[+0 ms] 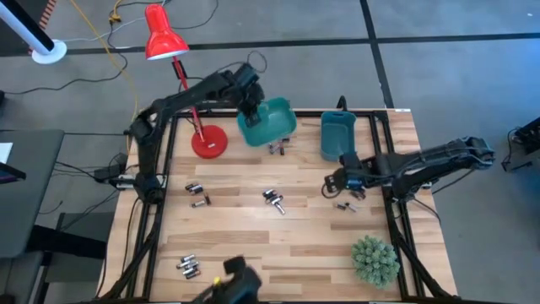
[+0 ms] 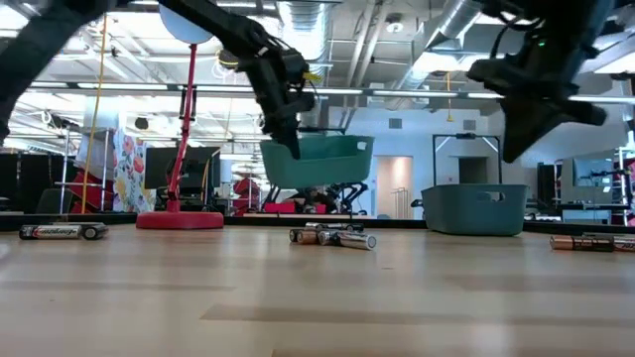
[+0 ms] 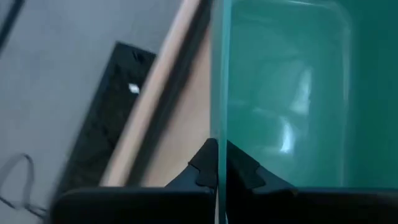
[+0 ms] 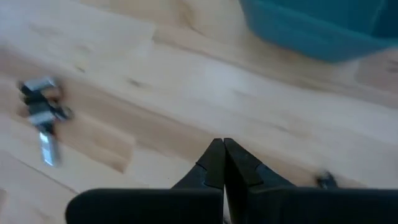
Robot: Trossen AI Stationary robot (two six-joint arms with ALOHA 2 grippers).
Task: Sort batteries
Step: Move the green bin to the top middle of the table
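My left gripper (image 1: pixel 252 108) is shut on a teal bin (image 1: pixel 268 123) and holds it up over the table's far middle; the low view shows the bin (image 2: pixel 319 161) in the air. A second teal bin (image 1: pixel 339 135) stands on the table to its right. Batteries lie on their sides in small groups: below the raised bin (image 1: pixel 276 149), at the centre (image 1: pixel 273 199), at the left (image 1: pixel 196 188), near left (image 1: pixel 187 267), and by the right arm (image 1: pixel 344 205). My right gripper (image 1: pixel 329 183) hovers shut over the wood (image 4: pixel 222 163) with nothing between its fingers. My left gripper pinches one wall of the bin at its rim (image 3: pixel 217 134), one finger inside the bin and one outside. The fingers slant down from the table's left far side onto the bin's left end (image 2: pixel 278 149). The bin hangs clear of the table, slightly tilted.
A red desk lamp (image 1: pixel 164 38) stands with its base (image 1: pixel 209 142) at the far left, close beside the raised bin. A green plant (image 1: pixel 374 260) sits at the near right. Dark frame rails (image 1: pixel 396 211) run along the table's sides. Bare wood lies at the near middle.
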